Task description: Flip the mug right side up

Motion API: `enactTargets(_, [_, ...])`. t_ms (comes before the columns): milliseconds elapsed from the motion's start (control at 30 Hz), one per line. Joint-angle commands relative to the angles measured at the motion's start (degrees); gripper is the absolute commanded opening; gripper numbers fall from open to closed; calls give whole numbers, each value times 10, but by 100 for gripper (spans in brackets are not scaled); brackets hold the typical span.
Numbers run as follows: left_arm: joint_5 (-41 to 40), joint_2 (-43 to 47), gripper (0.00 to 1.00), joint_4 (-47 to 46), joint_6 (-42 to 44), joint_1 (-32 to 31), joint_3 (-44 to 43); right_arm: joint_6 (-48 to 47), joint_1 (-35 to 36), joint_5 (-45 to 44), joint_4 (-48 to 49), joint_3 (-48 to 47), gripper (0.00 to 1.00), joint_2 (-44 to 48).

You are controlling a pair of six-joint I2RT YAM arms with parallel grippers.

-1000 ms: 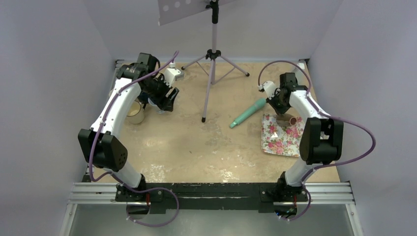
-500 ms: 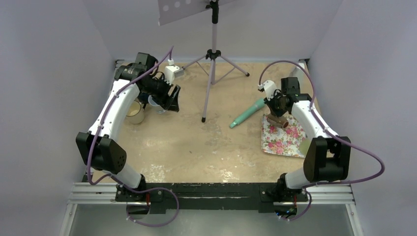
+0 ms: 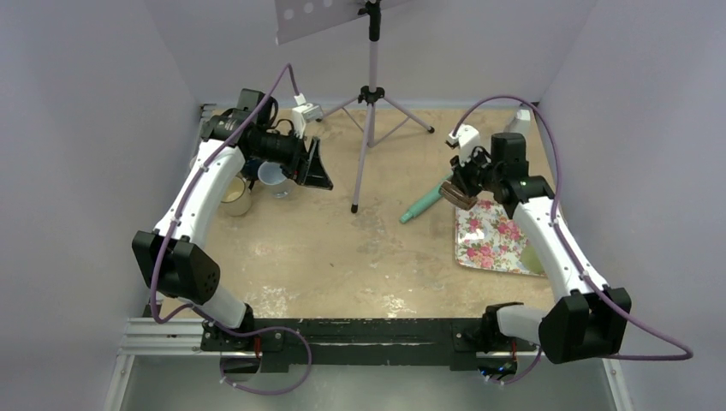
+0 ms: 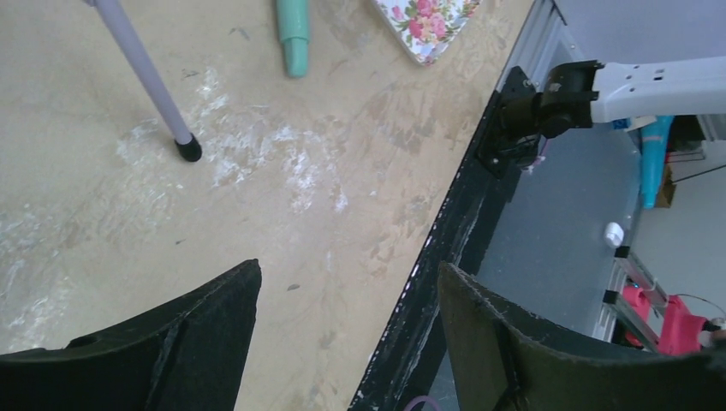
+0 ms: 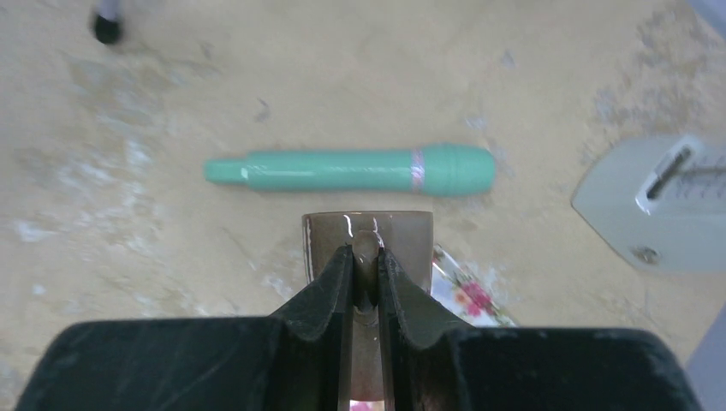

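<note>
No legible text, numbers, brands or signs in any view. Closest candidates: the pale grey device on the desk has dark markings on its top face, too blurred to read. The plate on the tripod stand shows only round light spots, no lettering. The tray carries a flower print, no words. Arm housings show no readable labels.

Teal plastic cylinder lies just left of floral rectangular tray; grey metal tripod stands at back, ctr.
</note>
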State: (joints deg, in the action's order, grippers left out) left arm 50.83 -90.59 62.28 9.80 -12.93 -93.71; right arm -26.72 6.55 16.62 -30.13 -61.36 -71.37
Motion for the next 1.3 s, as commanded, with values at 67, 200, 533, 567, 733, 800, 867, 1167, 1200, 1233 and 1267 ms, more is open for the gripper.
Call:
enactTargets(67, [72,3,79,-54,-48,-15,5,150,82,132,162,12,0,61])
enactTargets(200, [83,0,79,-91,-76,-32,7,267,133,176,291,26,0,57])
enactTargets(533, [88,-4,78,-127,-92,-51,10,430,233,234,542,4,0,-36])
enactTargets(567, [81,-4,78,-127,-90,-51,15,438,239,236,555,0,0,-43])
enactTargets(733, [62,-1,76,-122,-67,-51,28,451,252,239,585,-17,0,-66])
enactTargets(800, [71,-3,73,-121,-71,-51,33,464,253,238,607,-15,0,-68])
enactTargets(867, [88,-5,63,-121,-73,-51,41,479,252,233,625,-16,0,-73])
enactTargets(1167, [74,2,0,-123,-79,-54,49,496,254,221,645,-30,0,-106])
enactTargets(1200, [51,5,0,-108,-64,-54,43,488,254,214,624,-34,0,-108])
enactTargets(1233, [6,7,0,-88,-47,-54,36,482,254,199,594,-42,3,-109])
enactTargets(1267, [-36,9,0,-66,-24,-53,28,479,254,186,561,-50,18,-110])
